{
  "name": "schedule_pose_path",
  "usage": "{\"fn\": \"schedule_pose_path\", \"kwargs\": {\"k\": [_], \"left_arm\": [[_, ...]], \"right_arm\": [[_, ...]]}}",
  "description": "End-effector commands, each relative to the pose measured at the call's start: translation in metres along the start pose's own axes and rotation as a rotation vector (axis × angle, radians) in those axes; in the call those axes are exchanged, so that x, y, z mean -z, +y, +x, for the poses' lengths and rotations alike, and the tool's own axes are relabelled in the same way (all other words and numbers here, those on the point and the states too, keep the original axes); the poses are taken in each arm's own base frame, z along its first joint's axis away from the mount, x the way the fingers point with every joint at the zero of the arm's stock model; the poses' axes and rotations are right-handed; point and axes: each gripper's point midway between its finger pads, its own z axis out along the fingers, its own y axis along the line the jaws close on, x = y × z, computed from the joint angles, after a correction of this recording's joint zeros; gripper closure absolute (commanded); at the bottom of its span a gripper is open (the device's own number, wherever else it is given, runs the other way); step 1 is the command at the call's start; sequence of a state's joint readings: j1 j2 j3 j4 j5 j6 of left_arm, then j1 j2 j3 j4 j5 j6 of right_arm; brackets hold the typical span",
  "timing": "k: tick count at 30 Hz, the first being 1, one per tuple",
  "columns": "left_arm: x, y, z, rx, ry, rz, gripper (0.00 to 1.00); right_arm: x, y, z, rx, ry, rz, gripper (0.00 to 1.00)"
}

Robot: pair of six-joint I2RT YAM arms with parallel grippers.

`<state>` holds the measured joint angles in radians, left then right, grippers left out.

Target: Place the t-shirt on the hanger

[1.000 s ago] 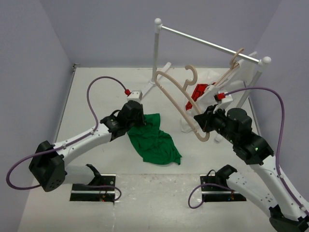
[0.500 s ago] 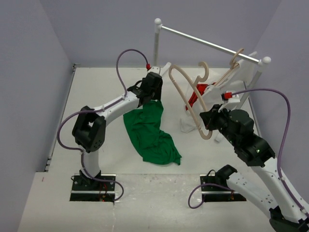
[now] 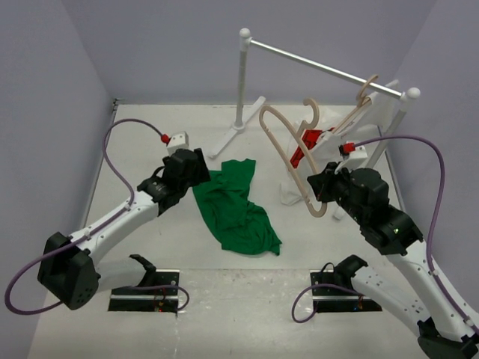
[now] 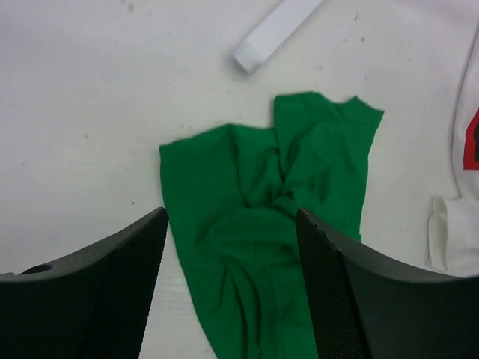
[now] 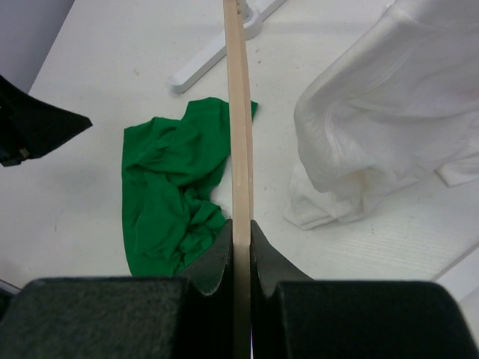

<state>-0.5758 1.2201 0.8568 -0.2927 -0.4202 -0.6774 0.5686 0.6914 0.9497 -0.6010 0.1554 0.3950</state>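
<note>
The green t-shirt (image 3: 233, 208) lies crumpled on the white table, spread from the middle toward the rack. My left gripper (image 3: 196, 166) hovers at its left upper edge, open, with nothing held; in the left wrist view the t-shirt (image 4: 262, 224) shows on the table between the two spread fingers (image 4: 112, 284). My right gripper (image 3: 320, 191) is shut on a shoulder arm of the tan wooden hanger (image 3: 288, 153), holding it tilted in the air right of the t-shirt. Seen edge-on in the right wrist view, the hanger (image 5: 239, 112) is pinched between the jaws, with the t-shirt (image 5: 168, 202) below left.
A white clothes rack (image 3: 243, 75) with a metal bar (image 3: 322, 69) stands at the back. A second hanger (image 3: 361, 103) on it carries a white garment (image 3: 308, 142) with red print, which drapes onto the table (image 5: 382, 112). A rack foot (image 4: 273, 34) lies beyond the t-shirt.
My left gripper, shut on the t-shirt's end, carried it up toward the rack, opened and let go, then drew back left. The t-shirt now lies more stretched out. The hanger shifted slightly.
</note>
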Motion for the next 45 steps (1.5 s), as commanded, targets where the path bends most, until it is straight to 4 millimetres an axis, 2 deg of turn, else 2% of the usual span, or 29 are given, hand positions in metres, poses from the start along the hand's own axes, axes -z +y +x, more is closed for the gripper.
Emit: {"fn": "schedule_pose_path", "kwargs": {"k": [1,3,5,8,11,14,15,17,20,22,23,24,25,30,31,34,37,38,40,41,45], "left_arm": [[-0.012,0.018,0.061,0.135,0.069,0.065,0.33],[-0.015,0.020,0.064,0.147,0.069,0.100,0.38],[-0.020,0.012,0.065,0.143,0.070,0.156,0.47],[-0.029,0.010,0.069,0.153,0.074,0.170,0.57],[-0.038,0.010,0.079,0.143,0.102,0.179,0.58],[-0.045,0.000,0.075,0.124,0.094,0.224,0.53],[-0.048,-0.003,0.075,0.117,0.104,0.227,0.54],[-0.052,-0.007,0.077,0.108,0.124,0.236,0.63],[-0.054,-0.008,0.081,0.107,0.138,0.239,0.65],[-0.054,-0.008,0.082,0.103,0.141,0.243,0.71],[-0.054,-0.009,0.080,0.100,0.139,0.249,0.87],[-0.053,-0.011,0.079,0.097,0.137,0.256,0.98],[-0.050,-0.014,0.075,0.093,0.131,0.269,1.00],[-0.035,-0.027,0.045,0.074,0.065,0.321,1.00],[-0.031,-0.031,0.034,0.069,0.041,0.335,1.00],[-0.027,-0.043,0.020,0.047,0.025,0.374,1.00],[-0.024,-0.070,0.007,0.020,0.041,0.466,1.00],[-0.026,-0.074,0.011,0.017,0.057,0.481,1.00],[-0.023,-0.098,0.003,-0.015,0.052,0.545,1.00],[-0.026,-0.102,0.007,-0.024,0.068,0.555,1.00],[-0.033,-0.154,0.028,-0.153,0.143,0.686,1.00]], "right_arm": [[-0.008,0.012,-0.007,0.015,-0.020,-0.056,1.00],[-0.010,0.017,-0.005,0.018,-0.009,-0.083,1.00],[-0.011,0.020,-0.005,0.020,-0.005,-0.100,1.00],[-0.012,0.028,-0.003,0.034,0.015,-0.144,1.00],[-0.012,0.030,-0.002,0.037,0.018,-0.152,1.00],[-0.011,0.031,-0.001,0.041,0.020,-0.163,1.00],[-0.011,0.033,0.001,0.042,0.027,-0.177,1.00],[-0.011,0.033,0.001,0.042,0.028,-0.178,1.00],[-0.010,0.032,0.001,0.046,0.028,-0.175,1.00],[-0.010,0.032,0.002,0.046,0.029,-0.174,1.00],[-0.011,0.032,0.002,0.047,0.030,-0.173,1.00],[-0.011,0.032,0.003,0.048,0.032,-0.174,1.00],[-0.011,0.033,0.003,0.049,0.036,-0.177,1.00],[-0.010,0.034,0.008,0.052,0.057,-0.192,1.00],[-0.010,0.033,0.009,0.053,0.057,-0.186,1.00],[-0.009,0.029,0.009,0.049,0.050,-0.169,1.00],[-0.006,0.022,0.007,0.042,0.040,-0.127,1.00],[-0.006,0.020,0.005,0.039,0.031,-0.115,1.00],[-0.005,0.015,0.004,0.024,0.027,-0.081,1.00],[-0.005,0.014,0.004,0.022,0.027,-0.076,1.00],[-0.005,0.010,0.004,0.008,0.025,-0.052,1.00]]}}
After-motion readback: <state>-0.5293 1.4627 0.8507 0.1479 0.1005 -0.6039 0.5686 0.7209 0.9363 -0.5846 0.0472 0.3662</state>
